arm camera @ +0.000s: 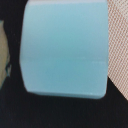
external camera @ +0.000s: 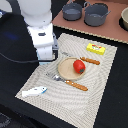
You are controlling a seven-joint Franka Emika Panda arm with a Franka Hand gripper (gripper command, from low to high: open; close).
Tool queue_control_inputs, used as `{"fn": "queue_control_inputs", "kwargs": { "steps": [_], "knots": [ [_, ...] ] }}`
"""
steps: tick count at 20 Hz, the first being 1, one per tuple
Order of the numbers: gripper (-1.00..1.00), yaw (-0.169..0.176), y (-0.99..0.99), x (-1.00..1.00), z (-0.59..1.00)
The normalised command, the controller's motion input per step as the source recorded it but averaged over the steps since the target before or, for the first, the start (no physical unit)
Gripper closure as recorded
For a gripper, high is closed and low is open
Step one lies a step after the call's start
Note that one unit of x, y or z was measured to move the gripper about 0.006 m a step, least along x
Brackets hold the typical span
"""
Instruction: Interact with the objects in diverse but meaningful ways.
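A light-blue carton [arm camera: 65,50] fills about half of the wrist view, very close to the camera, and none of my fingers show there. In the exterior view the white hand of my gripper [external camera: 47,56] hangs low at the placemat's left edge. It hides the carton and its own fingertips. A red tomato [external camera: 78,66] sits on the tan plate [external camera: 66,71]. The yellow box with red marks [external camera: 95,48] lies beyond the plate. The white fish [external camera: 34,92] lies near the mat's front corner.
Orange-handled cutlery [external camera: 76,85] flanks the plate on the beige placemat [external camera: 100,87]. Two grey pots [external camera: 96,14] stand on a brown board at the back. A bowl [external camera: 124,19] sits at the exterior view's right edge. Black tabletop surrounds the mat.
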Motion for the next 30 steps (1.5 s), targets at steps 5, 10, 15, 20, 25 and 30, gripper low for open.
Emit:
{"fn": "queue_control_inputs", "kwargs": {
  "steps": [5, 10, 15, 20, 25, 30],
  "knots": [
    [1.0, 0.0, 0.02, -0.23, -0.43],
    [1.0, 0.0, 0.0, -0.26, -0.33],
    [1.0, 0.0, -0.02, -0.08, 0.12],
    [1.0, 0.001, 0.02, 0.07, 0.51],
    [1.0, 0.083, 0.63, 0.53, 0.96],
    [1.0, 0.093, 0.79, 0.62, 0.77]
  ]
}}
